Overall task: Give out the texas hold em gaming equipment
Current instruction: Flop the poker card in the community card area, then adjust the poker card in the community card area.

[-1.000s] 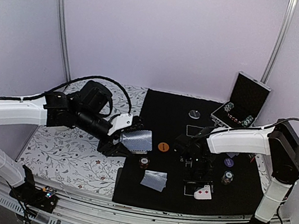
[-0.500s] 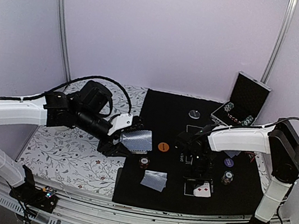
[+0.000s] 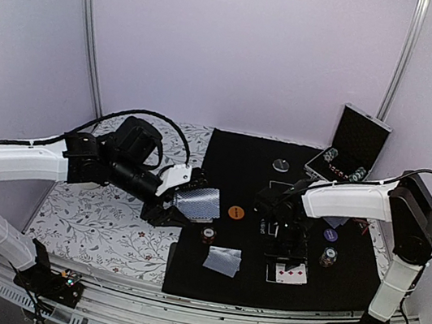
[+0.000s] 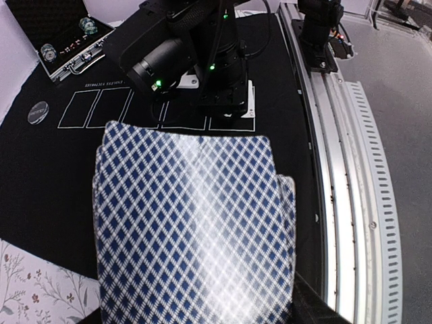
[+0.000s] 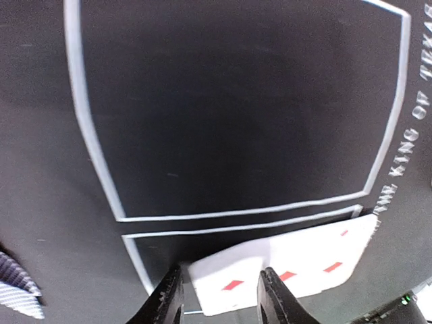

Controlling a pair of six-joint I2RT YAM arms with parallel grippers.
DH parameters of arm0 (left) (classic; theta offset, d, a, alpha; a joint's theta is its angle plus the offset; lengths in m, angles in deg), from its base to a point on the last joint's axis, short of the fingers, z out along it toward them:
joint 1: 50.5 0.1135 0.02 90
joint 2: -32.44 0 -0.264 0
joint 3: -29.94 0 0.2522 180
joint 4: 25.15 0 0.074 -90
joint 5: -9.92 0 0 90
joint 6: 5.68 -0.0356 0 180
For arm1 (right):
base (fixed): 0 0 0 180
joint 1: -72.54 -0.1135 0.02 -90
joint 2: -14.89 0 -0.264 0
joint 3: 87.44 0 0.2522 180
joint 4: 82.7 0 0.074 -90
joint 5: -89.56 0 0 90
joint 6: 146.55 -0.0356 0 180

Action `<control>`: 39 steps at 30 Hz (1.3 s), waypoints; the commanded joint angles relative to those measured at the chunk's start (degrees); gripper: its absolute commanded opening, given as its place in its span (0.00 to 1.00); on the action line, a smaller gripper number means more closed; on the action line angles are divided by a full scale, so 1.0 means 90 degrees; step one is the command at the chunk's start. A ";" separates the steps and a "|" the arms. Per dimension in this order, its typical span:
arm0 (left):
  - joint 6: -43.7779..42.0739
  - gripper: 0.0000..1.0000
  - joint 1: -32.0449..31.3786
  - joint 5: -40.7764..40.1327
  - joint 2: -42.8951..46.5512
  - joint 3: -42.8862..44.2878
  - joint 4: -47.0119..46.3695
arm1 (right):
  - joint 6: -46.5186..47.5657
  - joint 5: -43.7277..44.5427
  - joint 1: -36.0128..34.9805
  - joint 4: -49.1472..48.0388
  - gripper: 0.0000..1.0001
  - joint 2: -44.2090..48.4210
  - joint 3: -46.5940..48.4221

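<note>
Pale lilac walls (image 3: pixel 243 43), metal corner posts (image 3: pixel 89 27); floral table cover (image 3: pixel 91 224), perhaps cloth

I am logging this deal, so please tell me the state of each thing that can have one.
Left gripper: shut on the deck.
Deck: back showing, slightly spread.
Right gripper: open, above the red card.
Red card: face up on the mat.
Case: lid open.
Near cards: face down.
</note>
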 commanded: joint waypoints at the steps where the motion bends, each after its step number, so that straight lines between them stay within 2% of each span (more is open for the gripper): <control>1: -0.0023 0.58 -0.0059 0.0052 0.0119 0.0057 -0.0058 | 0.0249 -0.0445 -0.0010 -0.1120 0.42 0.0333 0.0048; 5: -0.0022 0.58 -0.0061 0.0062 0.0119 0.0046 -0.0063 | 0.0277 -0.0311 -0.0017 -0.1270 0.50 0.1012 -0.0160; 9: -0.0019 0.58 -0.0061 0.0062 0.0137 0.0059 -0.0049 | 0.0049 -0.0079 0.0228 -0.1153 0.54 0.1728 -0.0875; 12: -0.0028 0.58 -0.0063 0.0080 0.0143 0.0055 -0.0053 | 0.0053 -0.0256 0.0516 -0.1459 0.64 0.2107 -0.1550; 18: -0.0021 0.58 -0.0071 0.0103 0.0104 0.0057 -0.0046 | 0.0197 -0.0381 0.0845 -0.1988 0.75 0.2162 -0.2196; 23: -0.0044 0.59 -0.0071 0.0078 0.0091 0.0059 -0.0038 | 0.0240 -0.0322 0.0878 -0.1984 0.77 0.1685 -0.2275; 26: -0.0050 0.58 -0.0071 0.0059 0.0075 0.0046 -0.0029 | 0.0283 -0.0439 0.0862 -0.1976 0.74 0.1505 -0.2255; 32: -0.0079 0.58 -0.0073 0.0042 0.0085 0.0032 -0.0034 | 0.0122 -0.0361 0.0394 -0.1445 0.73 0.1494 -0.1919; 39: -0.0081 0.59 -0.0072 0.0052 0.0080 0.0032 -0.0029 | -0.0058 -0.0198 0.0350 -0.1274 0.73 0.1559 -0.1932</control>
